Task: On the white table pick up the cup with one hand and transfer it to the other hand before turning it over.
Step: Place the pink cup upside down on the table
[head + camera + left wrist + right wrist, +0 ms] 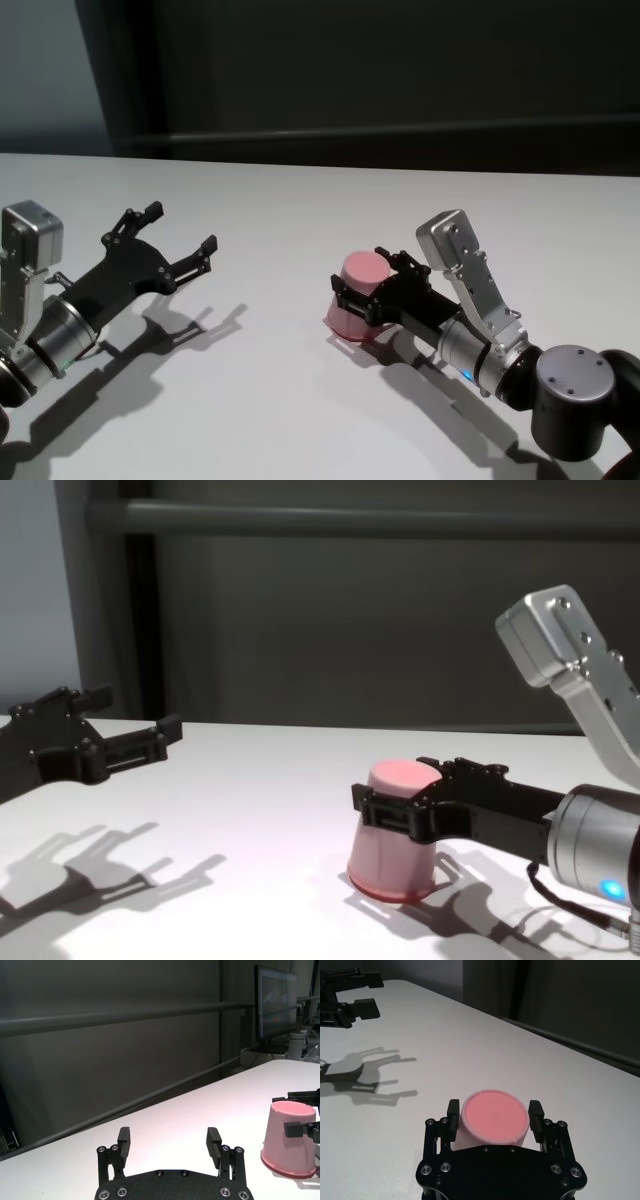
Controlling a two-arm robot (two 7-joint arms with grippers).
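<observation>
The pink cup [358, 290] stands upside down on the white table [300, 200], base up and rim on the surface. My right gripper [362, 275], on the arm with the blue light, is open around the cup. In the right wrist view its fingers [452, 1112] are on both sides of the cup [495, 1120]. The chest view shows the same fingers [395, 785] just below the cup's base. My left gripper [180, 228] hovers open and empty well to the left, a little above the table, pointing toward the back wall.
A dark wall with horizontal rails runs behind the table's far edge. A monitor [275, 1000] stands beyond the table in the left wrist view. Bare tabletop lies between the two grippers.
</observation>
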